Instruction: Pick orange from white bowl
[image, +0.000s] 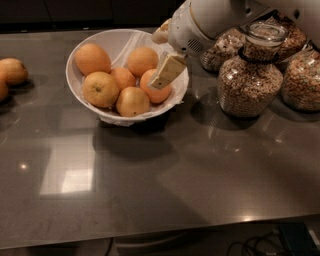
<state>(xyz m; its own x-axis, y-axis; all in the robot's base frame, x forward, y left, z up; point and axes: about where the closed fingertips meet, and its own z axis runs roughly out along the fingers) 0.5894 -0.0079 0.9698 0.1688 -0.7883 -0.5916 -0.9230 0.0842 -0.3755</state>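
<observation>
The white bowl (82, 97), lined with crinkled paper, stands on the dark counter at the upper left of centre and holds several oranges. The deep-orange orange (152, 92) lies at the bowl's right side. My gripper (164, 53) hangs over the bowl's right rim and is open. One pale finger (168, 71) lies across the upper right of that orange. The other fingertip (161, 34) shows near the bowl's back rim. The gripper holds nothing.
Four glass jars of cereal stand to the right of the bowl; the nearest (250, 80) is close to my arm. Two loose oranges (12, 71) lie at the left edge. The counter's front edge runs along the bottom.
</observation>
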